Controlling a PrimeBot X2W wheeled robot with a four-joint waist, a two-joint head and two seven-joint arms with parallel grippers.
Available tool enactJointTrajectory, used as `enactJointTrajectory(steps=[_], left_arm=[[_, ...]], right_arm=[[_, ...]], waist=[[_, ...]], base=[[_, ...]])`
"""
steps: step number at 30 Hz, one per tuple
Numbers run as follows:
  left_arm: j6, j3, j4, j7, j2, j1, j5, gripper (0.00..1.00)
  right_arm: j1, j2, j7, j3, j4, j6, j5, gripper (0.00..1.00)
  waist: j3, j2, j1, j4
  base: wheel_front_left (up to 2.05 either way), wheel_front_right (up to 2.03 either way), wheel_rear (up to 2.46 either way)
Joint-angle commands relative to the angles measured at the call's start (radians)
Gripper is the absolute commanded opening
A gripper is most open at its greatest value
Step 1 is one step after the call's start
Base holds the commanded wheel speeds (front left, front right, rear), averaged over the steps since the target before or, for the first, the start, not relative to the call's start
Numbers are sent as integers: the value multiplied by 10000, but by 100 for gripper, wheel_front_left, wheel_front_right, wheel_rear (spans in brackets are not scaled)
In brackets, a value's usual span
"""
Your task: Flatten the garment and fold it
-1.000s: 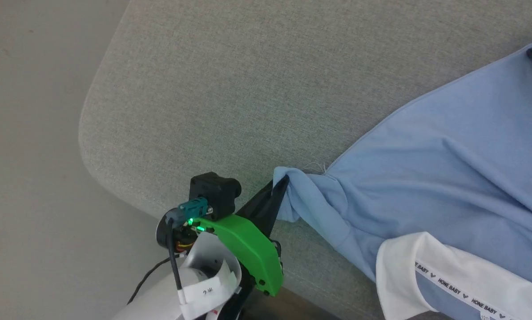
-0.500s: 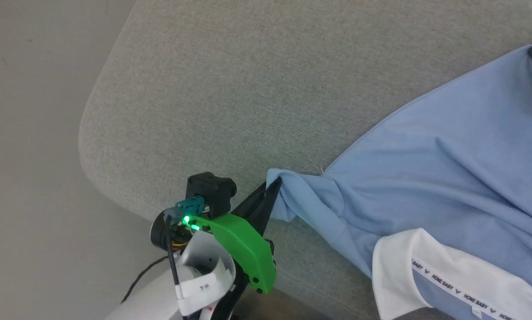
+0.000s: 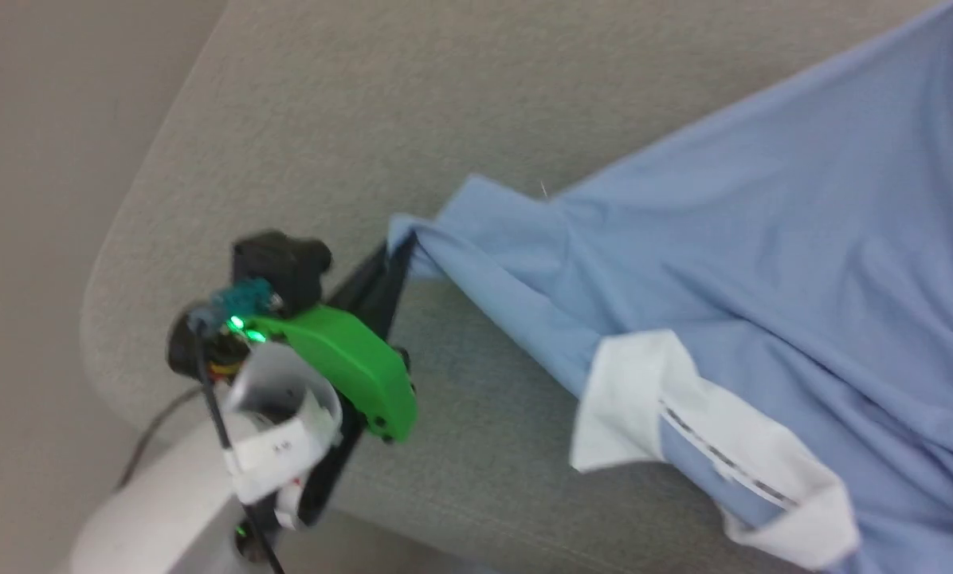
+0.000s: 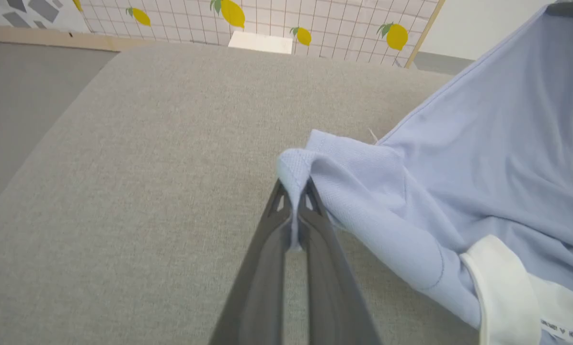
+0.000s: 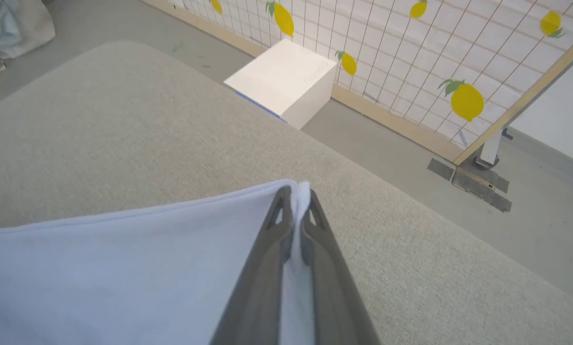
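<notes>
Pinching the light blue, white-collared polo shirt [image 3: 763,239] near the grey fabric-covered desk's [image 3: 325,119] near-left corner, left end effector [image 3: 401,247] and right end effector [image 5: 296,196] each clamp an edge; flattening looks unfinished, creases show, folding not yet begun.

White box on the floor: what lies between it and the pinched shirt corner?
Bare grey cushion from shirt to white box, in the right wrist view.

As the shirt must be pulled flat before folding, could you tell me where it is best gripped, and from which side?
At its outer corners, approached from outside the cloth, low over the cushion. The garment is limp, so pulling two stitched edges apart flattens it: the left gripper is shut on one corner, the right gripper on another.
</notes>
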Motion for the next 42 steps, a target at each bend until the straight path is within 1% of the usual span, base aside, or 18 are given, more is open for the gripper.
enactJointTrajectory(steps=[1, 5, 8, 12, 15, 19, 28, 31, 35, 39, 42], left_arm=[[46, 161, -69, 25, 148, -367, 204, 0], [8, 532, -214, 28, 489, -1037, 471, 0], [-5, 899, -391, -92, 644, -1617, 651, 0], [-48, 1453, -551, -215, 967, -2455, 901, 0], [-168, 1821, -621, -236, 1265, -3090, 1052, 0], [-403, 2212, -633, -217, 1523, -3858, 1072, 0], [-1009, 2732, -342, 220, 1805, -5500, 772, 0], [-1293, 2771, -79, 497, 1831, -6118, 618, 0], [-1916, 2707, 772, 1048, 1757, -7279, 288, 0], [-2620, 2523, 2005, 1477, 1630, -8858, 350, 0], [-3222, 2282, 3201, 1659, 1463, -10331, 683, 0]], right_arm=[[165, -78, -262, -115, -164, -15, 150, 0], [213, -268, -878, -372, -755, -15, 443, 0], [198, -160, -1245, -936, -1008, -15, 848, 0], [117, -188, -1573, -1307, -1735, -15, 816, 0], [45, -239, -1639, -1583, -2260, -15, 790, 0], [3, -358, -1640, -2006, -2765, -15, 693, 0], [-210, -356, -1479, -2976, -3294, -15, 332, 0], [-457, -340, -1375, -3100, -3325, -15, 146, 0], [-1166, -271, -1270, -2930, -3112, -15, -120, 0], [-2279, -293, -1441, -2442, -2518, -15, -410, 0], [-3395, -187, -1747, -1980, -1842, -15, -545, 0]], waist=[[-852, 0, 0, -903], [-1231, 0, 0, -1456], [-1468, 0, 0, -1863], [-1794, 0, 0, -2413], [-2003, 0, 0, -2756], [-2180, 0, 0, -3101], [-1873, 0, 0, -3555], [-1616, 0, 0, -3677], [-1008, 0, 0, -3897], [-148, 0, 0, -4081], [612, 0, 0, -4221]], base=[[0, 0, 0], [0, 0, 0], [0, 0, 0], [0, 0, 0], [0, 0, 0], [0, 0, 0], [0, 0, 0], [0, 0, 0], [0, 0, 0], [0, 0, 0], [0, 0, 0]])
